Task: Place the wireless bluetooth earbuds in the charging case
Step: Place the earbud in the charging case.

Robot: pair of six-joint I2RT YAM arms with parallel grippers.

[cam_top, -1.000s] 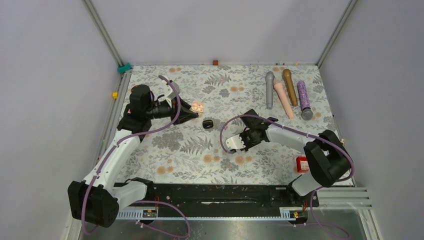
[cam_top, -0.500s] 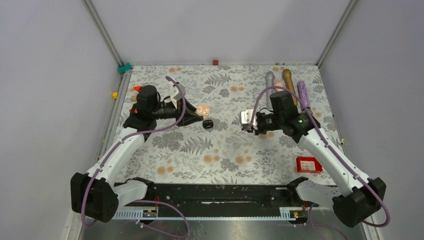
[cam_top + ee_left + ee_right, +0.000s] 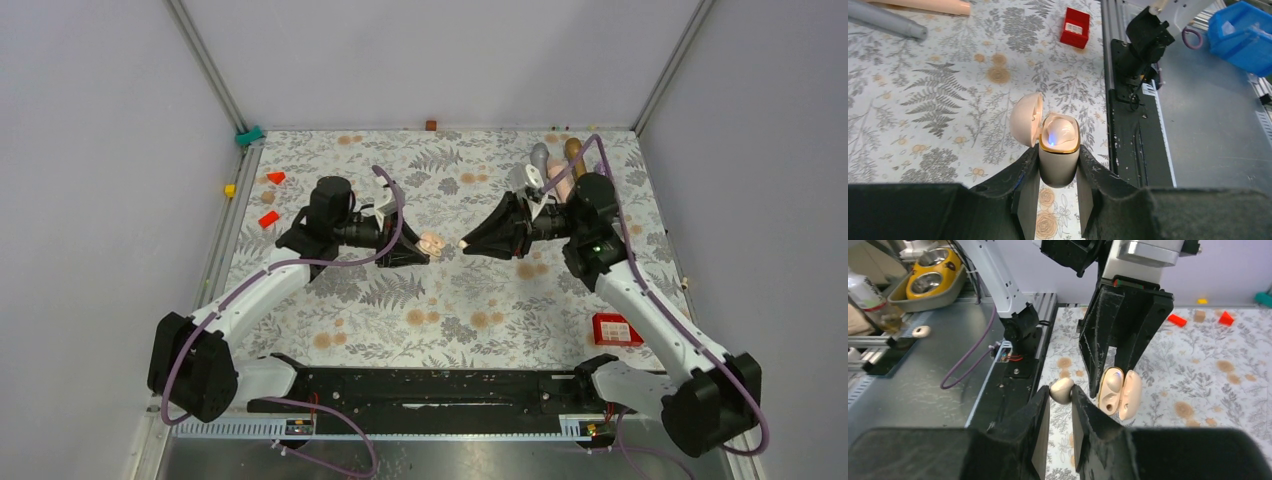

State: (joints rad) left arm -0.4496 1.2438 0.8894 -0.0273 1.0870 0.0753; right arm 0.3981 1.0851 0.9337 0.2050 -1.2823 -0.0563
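The charging case (image 3: 1059,169) was clamped by the left gripper (image 3: 1058,159) over the table (image 3: 400,300). Its long axis lay along the fingers, and the opening faced the right gripper (image 3: 1060,394). The lid (image 3: 1025,119) was swung open. One earbud (image 3: 1060,132) was seated inside. A second earbud (image 3: 1062,389) was pinched by the right gripper, just beside the case.

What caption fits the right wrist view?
Right gripper pinching a small cream earbud beside the open cream plastic charging case held in the left gripper.

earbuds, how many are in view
2. One earbud is pinched by the right gripper; the other looks seated, glowing blue, in the open charging case held by the left gripper.
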